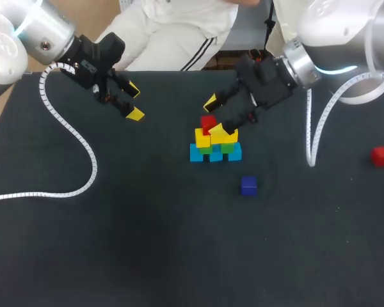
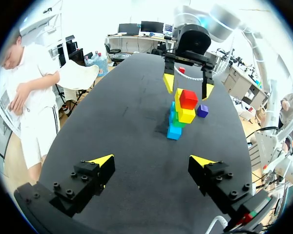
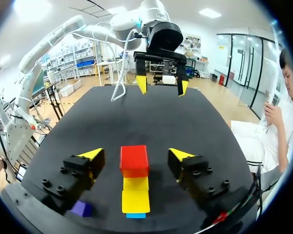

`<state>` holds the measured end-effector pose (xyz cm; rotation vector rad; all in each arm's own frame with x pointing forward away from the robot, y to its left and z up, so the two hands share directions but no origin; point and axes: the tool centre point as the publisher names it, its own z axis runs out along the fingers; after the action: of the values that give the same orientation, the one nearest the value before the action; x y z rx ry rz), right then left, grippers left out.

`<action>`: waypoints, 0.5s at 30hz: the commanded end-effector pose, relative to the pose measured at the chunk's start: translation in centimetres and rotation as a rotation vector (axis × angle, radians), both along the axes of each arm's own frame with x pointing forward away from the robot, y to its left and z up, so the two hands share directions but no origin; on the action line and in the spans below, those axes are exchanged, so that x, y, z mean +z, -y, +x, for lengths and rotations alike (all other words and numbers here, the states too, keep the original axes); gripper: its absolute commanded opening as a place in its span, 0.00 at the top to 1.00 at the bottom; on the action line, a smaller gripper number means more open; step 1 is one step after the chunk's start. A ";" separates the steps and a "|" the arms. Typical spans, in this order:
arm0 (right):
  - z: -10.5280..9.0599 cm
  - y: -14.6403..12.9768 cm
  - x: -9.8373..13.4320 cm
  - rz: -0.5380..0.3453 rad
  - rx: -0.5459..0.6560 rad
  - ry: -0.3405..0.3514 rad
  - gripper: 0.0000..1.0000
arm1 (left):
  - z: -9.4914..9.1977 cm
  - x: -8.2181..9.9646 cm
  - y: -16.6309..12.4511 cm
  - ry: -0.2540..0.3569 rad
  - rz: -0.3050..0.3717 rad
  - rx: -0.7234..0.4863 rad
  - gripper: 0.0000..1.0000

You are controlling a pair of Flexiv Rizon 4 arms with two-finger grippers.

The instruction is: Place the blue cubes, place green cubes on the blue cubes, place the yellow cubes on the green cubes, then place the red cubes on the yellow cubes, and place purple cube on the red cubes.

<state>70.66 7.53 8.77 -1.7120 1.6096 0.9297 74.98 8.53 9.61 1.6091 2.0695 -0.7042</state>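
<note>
- The right gripper (image 3: 136, 154) hangs over the stack (image 1: 215, 146) with its fingers spread wide. It holds nothing.
- A red cube (image 3: 134, 162) sits between those fingers, with a gap showing on each side (neither yellow tip touches it).
- That red cube rests on top of the 3 yellow cubes (image 3: 136, 194). Green cubes (image 1: 228, 148) lie under them, and blue cubes (image 1: 216, 155) form the base.
- The left gripper (image 2: 152, 163) is well apart from the stack, above bare table (image 1: 147, 243). Its fingers are wide open and it holds nothing.
- The purple cube (image 1: 248, 185) lies alone on the table, near the stack on the robot's side.
- A second red cube (image 1: 381, 155) sits far off by the right edge.
</note>
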 end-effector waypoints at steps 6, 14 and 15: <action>-1.8 3.3 1.4 0.003 0.006 0.050 0.00 | -0.1 0.0 -0.1 0.003 -0.001 -0.001 0.00; -3.5 6.9 2.1 -0.034 -0.044 0.041 0.00 | -0.1 0.0 -0.1 0.003 -0.001 -0.001 0.00; -3.7 7.3 2.1 -0.044 -0.055 0.030 0.00 | -0.1 0.0 -0.1 0.003 -0.001 -0.001 0.00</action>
<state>68.78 1.35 10.10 -1.7205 1.6334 0.8862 74.98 8.52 9.61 1.6091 2.0695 -0.7042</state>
